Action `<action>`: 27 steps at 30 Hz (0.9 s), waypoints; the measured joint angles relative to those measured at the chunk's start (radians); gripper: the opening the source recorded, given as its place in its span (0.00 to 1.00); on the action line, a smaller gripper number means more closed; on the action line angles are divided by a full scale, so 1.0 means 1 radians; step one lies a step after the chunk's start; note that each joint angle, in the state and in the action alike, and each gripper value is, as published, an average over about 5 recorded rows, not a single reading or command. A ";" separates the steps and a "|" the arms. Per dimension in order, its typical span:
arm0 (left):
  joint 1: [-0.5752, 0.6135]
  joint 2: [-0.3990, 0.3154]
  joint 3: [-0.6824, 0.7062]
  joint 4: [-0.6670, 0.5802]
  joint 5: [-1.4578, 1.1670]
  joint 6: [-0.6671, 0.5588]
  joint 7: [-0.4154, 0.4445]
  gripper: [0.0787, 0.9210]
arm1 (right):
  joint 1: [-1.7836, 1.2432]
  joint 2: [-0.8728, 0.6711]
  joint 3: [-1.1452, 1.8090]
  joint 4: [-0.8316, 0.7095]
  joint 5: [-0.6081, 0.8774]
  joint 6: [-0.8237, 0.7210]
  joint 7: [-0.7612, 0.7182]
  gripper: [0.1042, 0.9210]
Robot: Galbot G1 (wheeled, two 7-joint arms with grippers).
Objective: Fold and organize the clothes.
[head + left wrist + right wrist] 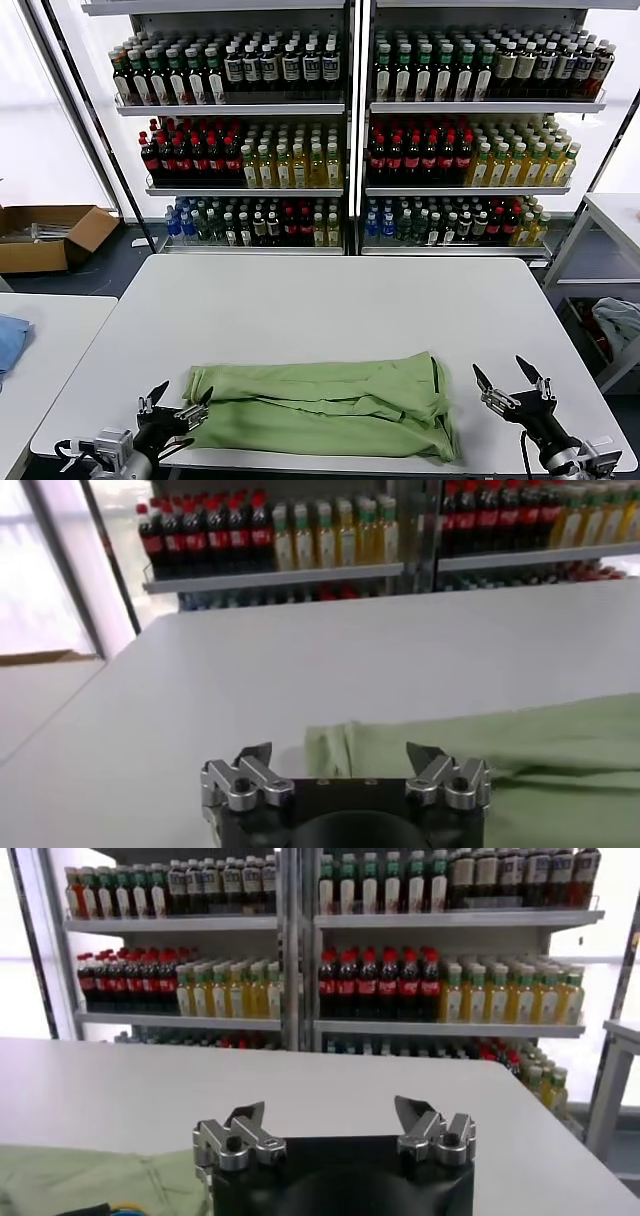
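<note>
In the head view, at about eight o'clock, the left gripper point(180, 400) hovers at the near edge of the white table point(330, 300), its fingers spread wide with nothing between them. Their tips sit just beside the left end of the green polo shirt point(325, 405), whether touching it or not I cannot tell. The left wrist view shows the same left gripper point(340, 755) gaping, and the green polo shirt point(500, 750) lying on the white table point(300, 670) just ahead of the fingers and off toward the robot's right.

The shirt lies at six o'clock, folded into a long band running across the near part of the table, with a lengthwise crease down its middle and a dark edge showing at its right end.

At about four o'clock the right gripper point(512, 382) hangs over bare tabletop, near the shirt's right end but apart from it, fingers wide open and empty. In the right wrist view the right gripper point(330, 1118) is equally spread, with a corner of the green polo shirt point(90, 1178) visible beside it.

Behind the table, at twelve o'clock, stand shelves of bottles point(350, 120). A cardboard box point(45, 235) sits on the floor at ten o'clock.
</note>
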 measured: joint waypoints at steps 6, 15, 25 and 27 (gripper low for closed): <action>-0.007 -0.041 0.038 0.035 0.032 -0.009 -0.030 0.86 | -0.014 0.006 0.013 -0.011 0.001 0.036 0.001 0.88; -0.001 -0.072 0.071 0.061 0.058 -0.021 -0.050 0.57 | -0.017 0.012 0.020 -0.011 0.006 0.062 0.004 0.88; -0.004 -0.088 0.076 0.083 0.081 -0.031 -0.061 0.23 | -0.018 0.019 0.026 -0.002 0.009 0.073 0.010 0.88; -0.008 -0.086 0.074 0.083 0.083 -0.035 -0.062 0.16 | -0.017 0.019 0.028 0.001 0.009 0.074 0.010 0.88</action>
